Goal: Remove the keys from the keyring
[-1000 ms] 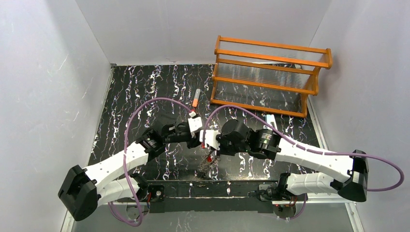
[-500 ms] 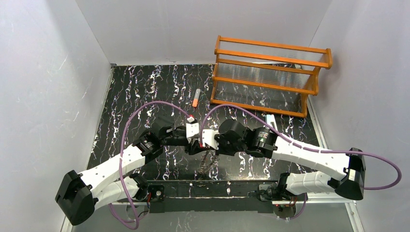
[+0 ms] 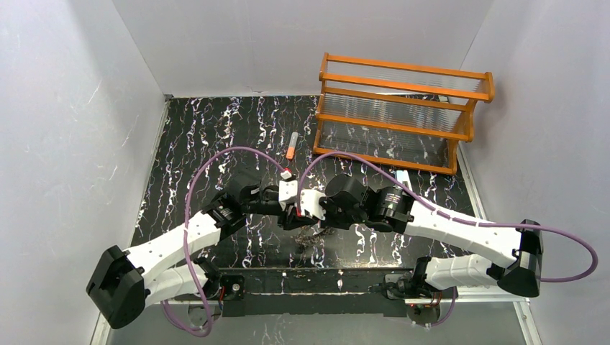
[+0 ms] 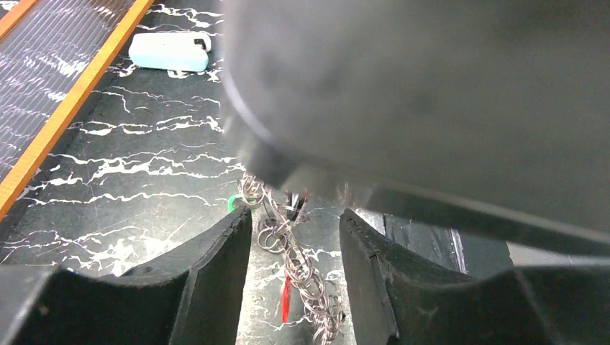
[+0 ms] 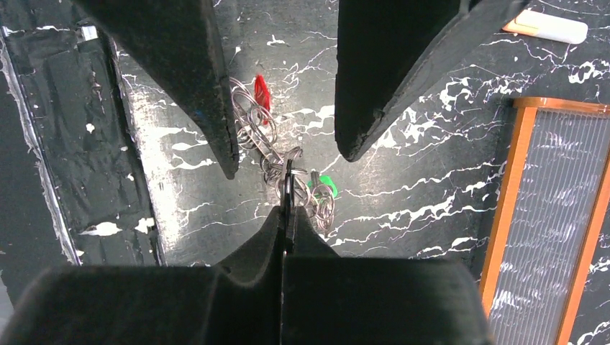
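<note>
My right tool [image 5: 288, 215] is pressed fully closed. Its two fingers meet on a thin dark sliver at one end of the keyring [image 5: 267, 147]. The sliver stands edge-on to my right wrist camera, so I cannot tell whether it is one of the rings or a dark key.

The keyring is a tangle of linked silver wire rings. It is near the front middle of the black, white-veined counter [image 3: 201, 129], between my two arms.

My left tool [image 4: 295, 213] faces the right one tip to tip and is spread open, with one finger on either side of the ring chain, which runs through the gap. From the left wrist camera the chain looks just beside the left-hand finger [image 4: 216, 273], but I cannot tell whether they touch.

The green key [image 5: 321, 185] peeps out from among the rings on the rack side of the tangle, close to my right tool's tips. The red key [image 5: 262, 90] is at the other end of the chain, toward the counter's near edge and just beside one finger of the left tool. Both keys lie against the rings, and I cannot tell how either is attached.

Farther back, an orange-and-grey tube [image 3: 291, 145] lies flat on the counter to the left of the orange rack [image 3: 403, 115], which stands at the back right. A white-blue clip [image 3: 403, 176] lies in front of the rack, beside my right arm.
</note>
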`<control>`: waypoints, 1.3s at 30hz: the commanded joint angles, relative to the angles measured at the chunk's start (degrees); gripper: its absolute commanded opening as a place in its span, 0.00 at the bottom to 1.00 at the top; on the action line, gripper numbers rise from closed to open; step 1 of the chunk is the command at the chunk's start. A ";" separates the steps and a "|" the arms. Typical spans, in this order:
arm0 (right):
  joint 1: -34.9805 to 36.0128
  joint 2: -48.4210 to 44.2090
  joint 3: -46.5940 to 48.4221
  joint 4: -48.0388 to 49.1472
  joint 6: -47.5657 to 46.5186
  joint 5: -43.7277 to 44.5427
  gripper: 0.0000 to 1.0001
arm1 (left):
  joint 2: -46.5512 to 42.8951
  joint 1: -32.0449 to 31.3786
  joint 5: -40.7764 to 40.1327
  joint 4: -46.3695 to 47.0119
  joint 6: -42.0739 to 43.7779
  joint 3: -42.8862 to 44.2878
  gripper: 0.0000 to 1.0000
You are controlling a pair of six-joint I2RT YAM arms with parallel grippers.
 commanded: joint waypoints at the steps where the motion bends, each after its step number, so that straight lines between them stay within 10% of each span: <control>1: 0.00 -0.22 3.65 1.68 -0.04 -0.95 0.01 | 1.07 -0.12 2.30 2.61 -1.31 2.28 0.45; 15: 0.00 -0.06 4.29 2.38 -0.72 -2.48 0.01 | 5.27 -1.22 4.63 4.18 -2.33 2.94 0.34; 39: -0.01 -1.42 3.39 2.37 2.27 -0.57 0.01 | 1.29 -1.21 -4.96 1.54 -2.25 0.56 0.43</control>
